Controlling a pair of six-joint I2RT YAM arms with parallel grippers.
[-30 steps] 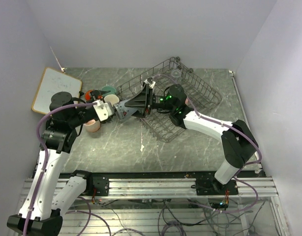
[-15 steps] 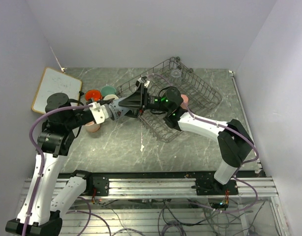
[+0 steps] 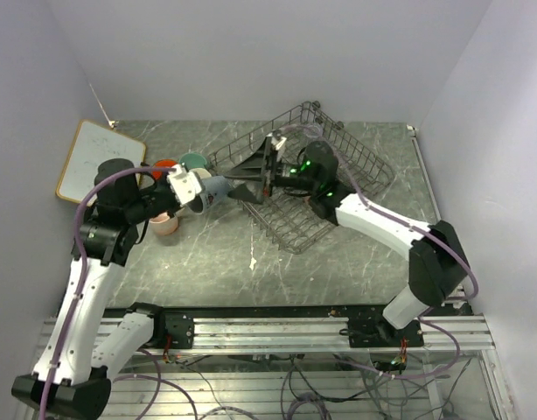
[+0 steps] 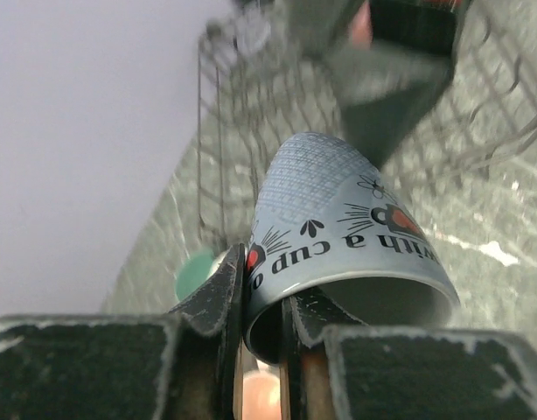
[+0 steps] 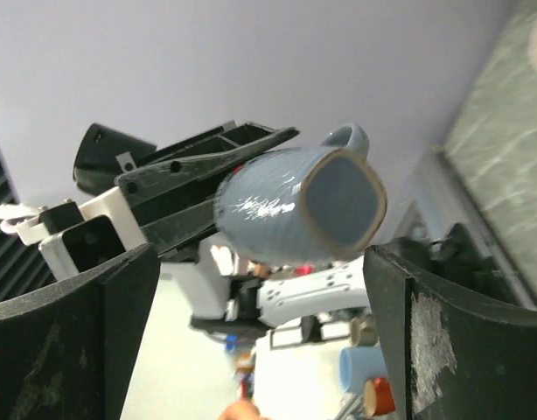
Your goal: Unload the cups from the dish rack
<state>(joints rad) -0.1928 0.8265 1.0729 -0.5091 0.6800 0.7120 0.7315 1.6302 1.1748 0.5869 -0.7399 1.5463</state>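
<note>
The left claw (image 4: 264, 302) pinches the grey-blue cup (image 4: 338, 210) by its rim, and the right claw (image 3: 244, 175) stands open. Next, probably, the cup is set down toward the left edge of the table (image 3: 338, 271).

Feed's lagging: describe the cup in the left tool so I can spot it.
Find the wire dish rack. Off its left corner the left tool pinches the rim of a grey-blue cup. Unlike the orange mug and mint mug beside it, it's tipped sideways, with black lettering.

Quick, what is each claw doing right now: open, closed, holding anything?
Left gripper: closed, pinching the rim of the grey-blue cup.
Right gripper: open, fingers spread either side of that cup, holding nothing.
</note>
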